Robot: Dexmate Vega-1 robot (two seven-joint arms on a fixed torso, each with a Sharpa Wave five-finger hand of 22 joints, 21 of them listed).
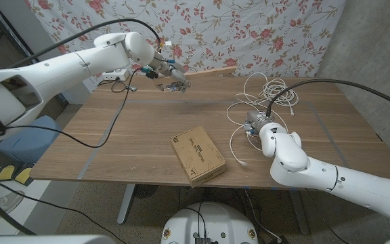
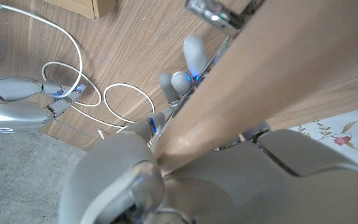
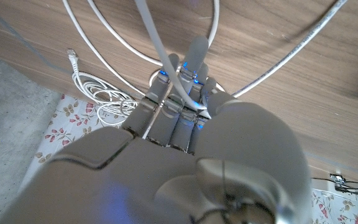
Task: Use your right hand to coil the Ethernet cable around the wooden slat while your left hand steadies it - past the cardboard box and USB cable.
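The left hand point(image 1: 170, 70) gripped the wooden slat point(image 1: 212, 71) aloft at twelve o'clock, presenting it for winding. At three o'clock the right hand point(image 1: 256, 123) pinched the loose Ethernet cable point(image 1: 268, 88), ready to carry it over.
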